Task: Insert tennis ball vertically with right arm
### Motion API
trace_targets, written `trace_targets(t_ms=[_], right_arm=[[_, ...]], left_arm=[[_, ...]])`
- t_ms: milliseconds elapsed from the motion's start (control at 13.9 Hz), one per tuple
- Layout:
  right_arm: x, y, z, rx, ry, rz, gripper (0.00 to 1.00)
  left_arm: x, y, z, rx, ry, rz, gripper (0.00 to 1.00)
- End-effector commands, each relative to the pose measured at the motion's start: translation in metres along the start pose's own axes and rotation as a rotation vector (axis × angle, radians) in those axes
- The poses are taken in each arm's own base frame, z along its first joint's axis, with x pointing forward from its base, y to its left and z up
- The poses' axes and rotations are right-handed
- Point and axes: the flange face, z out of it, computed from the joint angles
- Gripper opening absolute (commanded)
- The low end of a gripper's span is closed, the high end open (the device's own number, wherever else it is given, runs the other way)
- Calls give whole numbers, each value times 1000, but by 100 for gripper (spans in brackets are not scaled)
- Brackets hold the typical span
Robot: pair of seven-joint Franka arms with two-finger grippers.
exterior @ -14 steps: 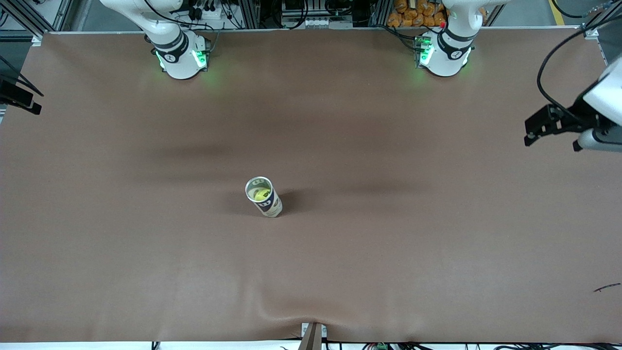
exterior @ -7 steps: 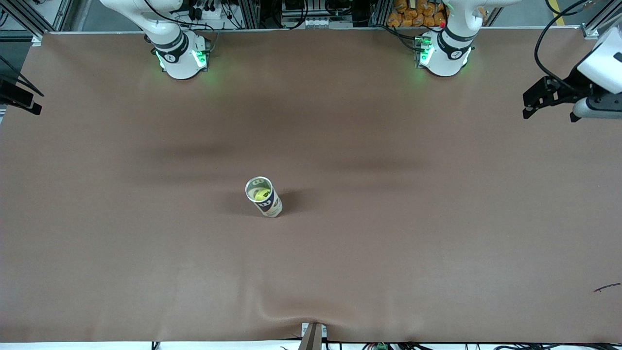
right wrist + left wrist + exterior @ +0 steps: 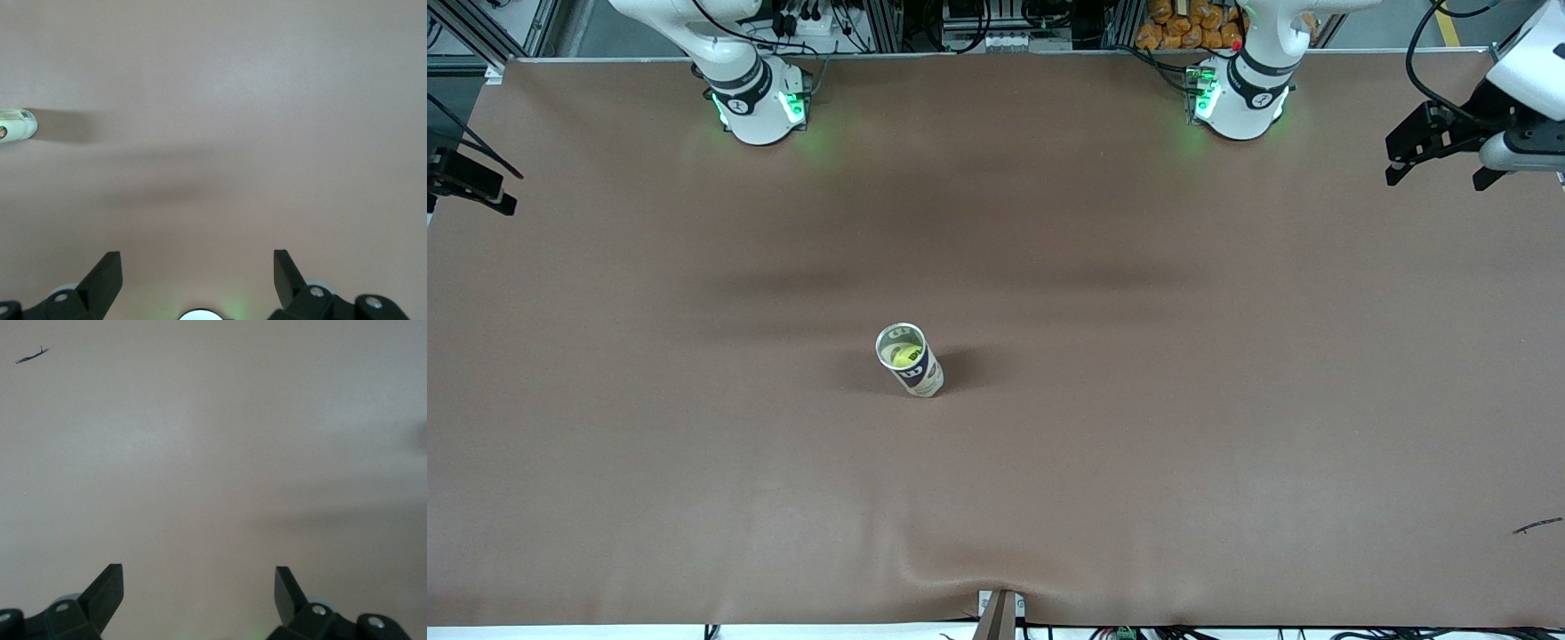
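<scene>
- The tennis ball [image 3: 908,354] sits inside the upright can [image 3: 911,360] mid-table, well apart from both grippers.
- The right gripper [image 3: 197,263] hangs over the right arm's end of the table, fingers spread, empty.
- The left gripper [image 3: 199,583] hangs over the left arm's end, likewise spread and empty.

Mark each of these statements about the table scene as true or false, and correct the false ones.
1. The can stands upright on the table. True.
2. The tennis ball lies on the table beside the can. False: it sits inside the can.
3. The right gripper is shut on the ball. False: it is open and holds nothing.
4. The left gripper is open, over the left arm's end of the table. True.
5. A lid covers the can. False: its top is open, with the ball showing inside.
</scene>
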Motion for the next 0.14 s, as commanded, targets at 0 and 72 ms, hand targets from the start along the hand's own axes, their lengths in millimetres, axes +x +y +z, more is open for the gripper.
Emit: trace_targets(t_ms=[0, 72], right_arm=[[-1, -6, -4, 12, 9, 3, 100], [-1, -10, -4, 12, 9, 6, 100]], left_arm=[[9, -10, -4, 3, -5, -28, 100], [12, -12, -6, 4, -2, -32, 100]])
